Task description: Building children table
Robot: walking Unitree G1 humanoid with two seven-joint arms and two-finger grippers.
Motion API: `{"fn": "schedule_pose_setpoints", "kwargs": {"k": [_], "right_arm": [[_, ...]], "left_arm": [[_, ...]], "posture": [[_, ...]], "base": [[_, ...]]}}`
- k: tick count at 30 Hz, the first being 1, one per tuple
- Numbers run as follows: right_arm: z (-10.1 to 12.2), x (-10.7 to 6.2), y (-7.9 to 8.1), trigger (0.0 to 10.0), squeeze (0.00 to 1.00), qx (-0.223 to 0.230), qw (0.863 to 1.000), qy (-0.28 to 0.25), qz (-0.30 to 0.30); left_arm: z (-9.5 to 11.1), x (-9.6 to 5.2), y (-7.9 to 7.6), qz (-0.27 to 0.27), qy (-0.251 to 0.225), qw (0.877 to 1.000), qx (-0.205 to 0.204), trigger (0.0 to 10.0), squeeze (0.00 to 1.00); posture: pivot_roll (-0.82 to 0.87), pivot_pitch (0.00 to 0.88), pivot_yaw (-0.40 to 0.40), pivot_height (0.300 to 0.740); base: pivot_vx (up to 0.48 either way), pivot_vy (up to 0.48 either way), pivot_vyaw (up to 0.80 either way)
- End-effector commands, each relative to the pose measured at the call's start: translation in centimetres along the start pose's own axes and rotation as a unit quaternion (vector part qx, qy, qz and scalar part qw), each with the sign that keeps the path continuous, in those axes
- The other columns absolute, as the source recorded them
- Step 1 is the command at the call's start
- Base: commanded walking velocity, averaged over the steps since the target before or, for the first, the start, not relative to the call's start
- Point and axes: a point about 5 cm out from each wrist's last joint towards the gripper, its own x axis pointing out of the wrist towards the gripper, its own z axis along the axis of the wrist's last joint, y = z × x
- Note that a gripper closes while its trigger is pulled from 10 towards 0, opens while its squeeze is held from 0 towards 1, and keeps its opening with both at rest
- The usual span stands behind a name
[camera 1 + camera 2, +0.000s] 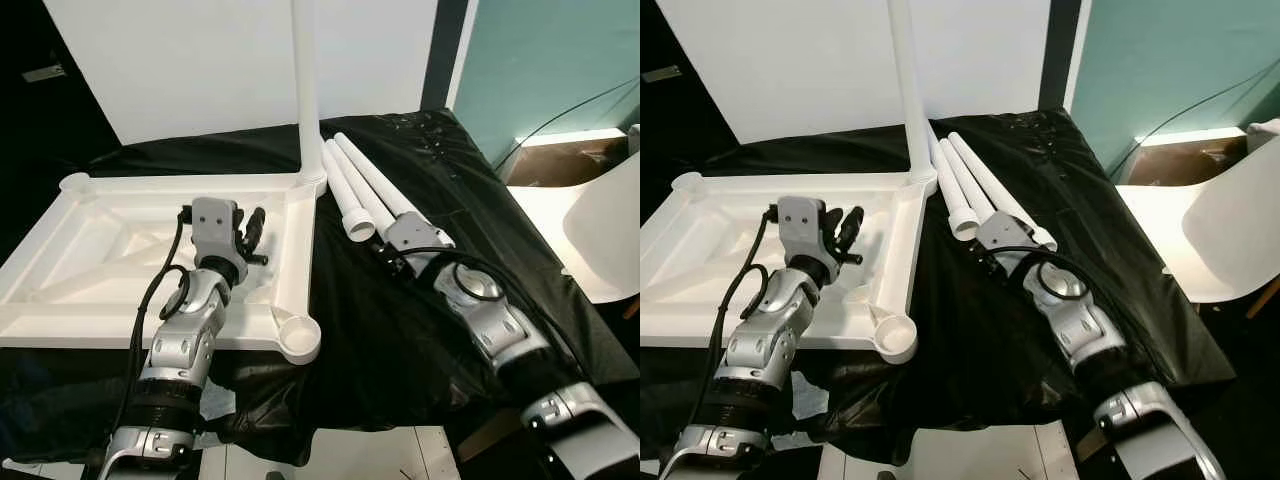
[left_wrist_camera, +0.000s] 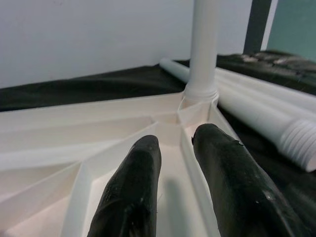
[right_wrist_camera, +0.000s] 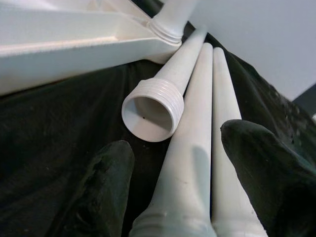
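Straddling middle loose leg (image 3: 190, 163), right gripper (image 3: 192, 163); neighbour legs (image 1: 350, 190) on both sides of that leg.

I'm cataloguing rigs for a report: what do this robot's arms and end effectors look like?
Both arms are silver, jointed segments with black bands. A black cable loops along the left arm and another around the right arm. Each grey wrist block carries an end effector, left and right, with two long, rounded black fingers.

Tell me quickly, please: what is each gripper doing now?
Left gripper: open, holding nothing, over the tabletop.
Right gripper: open, fingers on either side of the loose legs, not closed on them.
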Motion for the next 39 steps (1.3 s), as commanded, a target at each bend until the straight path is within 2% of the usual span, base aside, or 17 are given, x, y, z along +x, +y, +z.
{"fn": "schedule_pose_setpoints", "kwargs": {"k": [1, 5, 10, 19, 27, 33, 39], "right_arm": [[-0.2, 0.7, 0.0, 10.0, 0.0, -0.03, 0.999, 0.004, 0.019], [-0.3, 1.5, -0.3, 10.0, 0.0, -0.057, 0.998, 0.007, 0.021], [-0.5, 2.7, -0.6, 10.0, 0.0, -0.111, 0.993, 0.013, 0.024], [-0.1, 4.0, -0.3, 10.0, 0.0, -0.124, 0.991, 0.014, 0.044], [-0.1, 4.4, 0.1, 10.0, 0.0, -0.155, 0.987, 0.018, 0.048], [-0.6, 4.4, -0.3, 10.0, 0.0, -0.213, 0.976, 0.033, 0.036], [-0.6, 4.5, -0.5, 10.0, 0.0, -0.229, 0.972, 0.04, 0.02]], "left_arm": [[-0.9, -0.8, 0.9, 0.021, 0.016, 1.0, 0.017, 10.0, 0.0], [-1.4, -1.5, 1.6, 0.037, 0.021, 0.999, 0.018, 10.0, 0.0], [-2.0, -2.4, 2.1, 0.049, 0.029, 0.998, 0.022, 10.0, 0.0], [-2.1, -3.2, 2.7, 0.051, 0.029, 0.998, 0.031, 10.0, 0.0], [-2.2, -3.7, 2.8, 0.054, 0.031, 0.997, 0.034, 10.0, 0.0], [-2.2, -4.4, 3.0, 0.061, 0.035, 0.997, 0.036, 10.0, 0.0], [-2.3, -4.6, 2.9, 0.062, 0.037, 0.997, 0.038, 10.0, 0.0]], "posture": [[-0.02, 0.0, 0.029, 0.74], [0.01, 0.0, 0.025, 0.74], [0.04, 0.0, 0.018, 0.74], [0.09, 0.0, 0.008, 0.74], [0.11, 0.0, 0.002, 0.74], [0.14, 0.0, -0.006, 0.74], [0.15, 0.0, -0.008, 0.74]], "base": [[0.0, 0.0, 0.0], [0.0, 0.0, 0.0], [0.0, 0.0, 0.0], [0.0, 0.0, 0.0], [0.0, 0.0, 0.0], [0.0, 0.0, 0.0], [0.0, 0.0, 0.0]]}}
